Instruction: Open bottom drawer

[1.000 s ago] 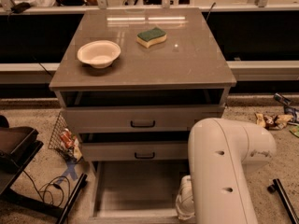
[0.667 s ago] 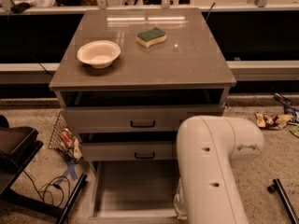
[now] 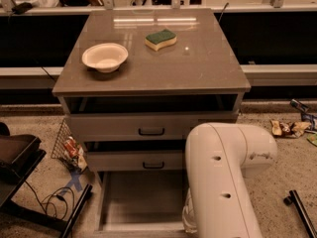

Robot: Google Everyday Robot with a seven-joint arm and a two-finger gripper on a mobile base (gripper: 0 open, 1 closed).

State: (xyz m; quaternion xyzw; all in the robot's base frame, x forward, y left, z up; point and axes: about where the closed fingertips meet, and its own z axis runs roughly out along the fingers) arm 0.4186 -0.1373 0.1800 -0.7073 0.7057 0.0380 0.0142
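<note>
Well, the bottom drawer (image 3: 141, 200) stands pulled out at 6 o'clock under the cabinet (image 3: 198, 78), its plain grey inside showing. Its front and handle are cut off by the lower edge. The white arm (image 3: 223, 177) fills 5 o'clock and covers the drawer's right side. The gripper (image 3: 190, 218) is mostly hidden behind it at the drawer's right front corner; whether it is spread or pinching anything I cannot tell. On the cabinet top, a bowl (image 3: 104, 57) lies at 10 o'clock and a sponge (image 3: 161, 38) at 12.

White bowl (image 3: 104, 57), green sponge (image 3: 160, 38) on cabinet top (image 3: 198, 68)
</note>
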